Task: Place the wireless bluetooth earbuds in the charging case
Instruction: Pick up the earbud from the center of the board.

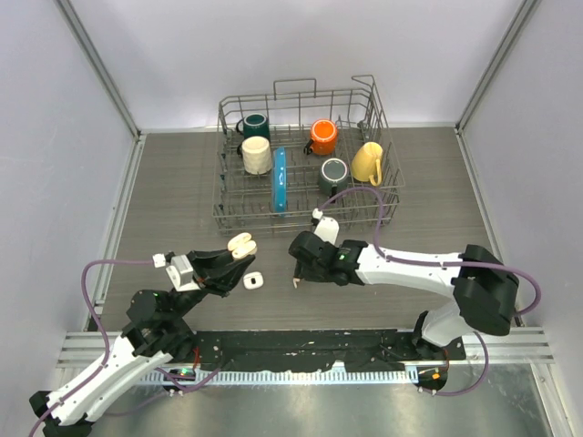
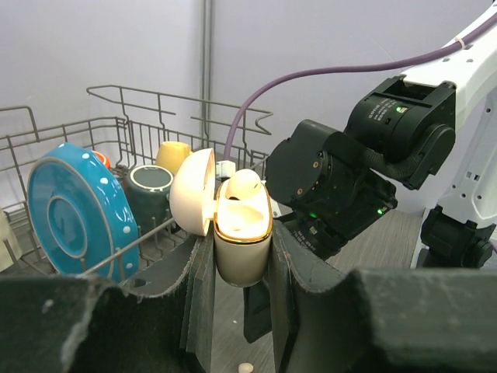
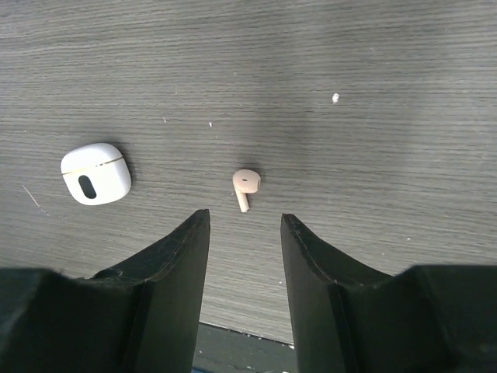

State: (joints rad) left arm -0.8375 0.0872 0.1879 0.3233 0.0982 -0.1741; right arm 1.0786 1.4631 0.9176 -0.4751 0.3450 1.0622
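Observation:
My left gripper point(image 1: 235, 259) is shut on a cream charging case point(image 2: 242, 237) with a gold rim and holds it upright above the table. Its lid point(image 2: 192, 190) is open to the left. A rounded cream piece point(image 2: 243, 185), apparently an earbud, sits in the case. The case also shows in the top view point(image 1: 241, 245). My right gripper point(image 3: 245, 221) is open and points down at the table. One small pale earbud point(image 3: 245, 185) with a short stem lies flat just beyond its fingertips. No other earbuds show.
A closed white case point(image 3: 95, 172) lies on the table left of the earbud, also in the top view point(image 1: 254, 280). A wire dish rack point(image 1: 310, 211) at the back holds several mugs and a blue plate point(image 1: 280, 179). A white speck point(image 3: 335, 98) lies on the table.

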